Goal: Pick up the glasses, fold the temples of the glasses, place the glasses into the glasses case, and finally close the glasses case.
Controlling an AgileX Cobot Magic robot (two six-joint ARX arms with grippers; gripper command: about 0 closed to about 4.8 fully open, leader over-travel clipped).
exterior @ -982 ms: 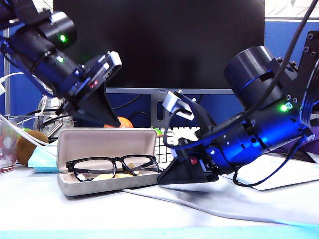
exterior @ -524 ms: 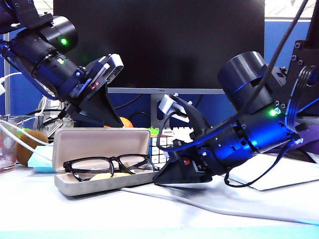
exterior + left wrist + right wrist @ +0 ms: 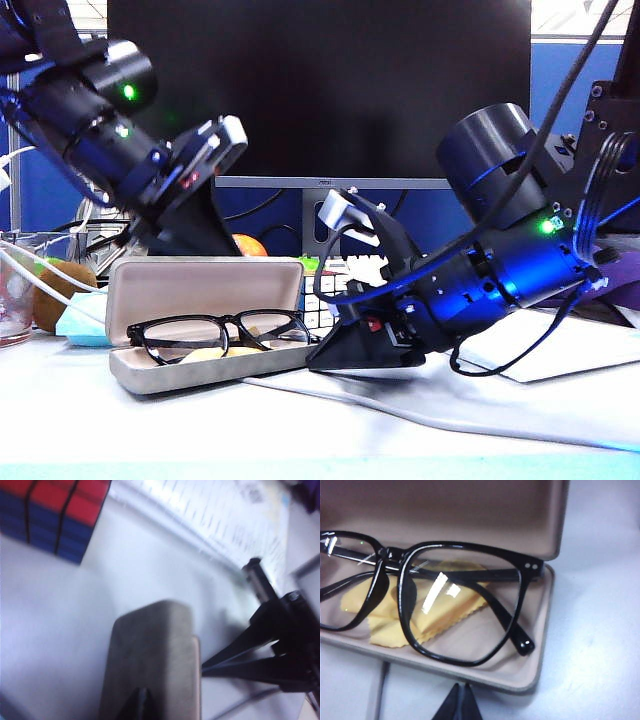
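The glasses case (image 3: 200, 290) lies open at the left of the table, lid upright. The black glasses (image 3: 225, 335) rest in its base on a yellow cloth (image 3: 432, 610), front frame leaning on the near rim. The temples (image 3: 470, 573) are folded behind the lenses. My right gripper (image 3: 316, 362) is shut and empty, low on the table with its tip at the case's right end (image 3: 540, 630); in the right wrist view its tip (image 3: 462, 692) is just outside the rim. My left gripper (image 3: 141, 697) is shut, its tip against the lid's grey outside (image 3: 150, 655).
A monitor (image 3: 320, 90) stands behind. A keyboard (image 3: 345, 275), an orange (image 3: 245, 245) and a Rubik's cube (image 3: 55, 510) lie behind the case. A kiwi (image 3: 60, 290), a light-blue packet (image 3: 75, 325) and a glass (image 3: 15, 290) are at left. A white cable (image 3: 400, 405) crosses the front.
The case with the glasses has slid slightly left, and my right gripper has moved left with it. My left gripper has stayed behind the lid, shifting only slightly.
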